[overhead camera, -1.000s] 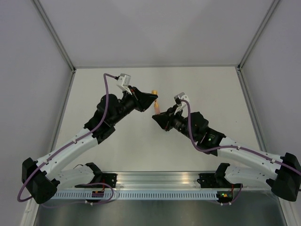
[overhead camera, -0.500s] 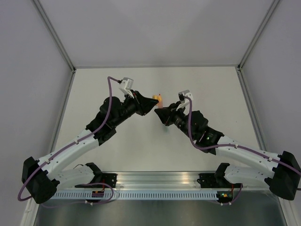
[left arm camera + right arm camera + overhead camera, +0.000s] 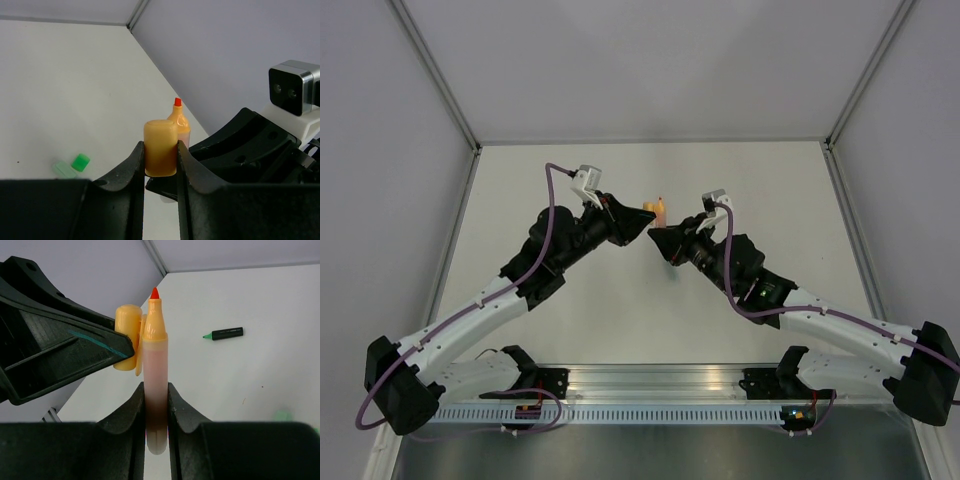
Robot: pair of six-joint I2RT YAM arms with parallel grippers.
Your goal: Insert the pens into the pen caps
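My left gripper (image 3: 160, 150) is shut on an orange pen cap (image 3: 160, 147), held above the table. My right gripper (image 3: 155, 395) is shut on the orange pen (image 3: 155, 355), which points upward with its red tip bare. The cap (image 3: 126, 337) sits right beside the pen's upper end, touching or nearly touching its side, not on the tip. In the top view the two grippers meet at mid-table, with the pen (image 3: 661, 210) between them. A black pen with a green end (image 3: 224, 333) lies on the table. A bright green cap (image 3: 80, 162) lies next to a pale green piece (image 3: 64, 169).
White table (image 3: 770, 190) with grey walls on three sides and metal corner posts. The arm bases and a rail run along the near edge (image 3: 650, 385). The right gripper's black fingers show close behind the cap.
The right gripper has raised the orange pen toward the far side, and the left gripper has shifted slightly. Cap and pen have come together, now side by side.
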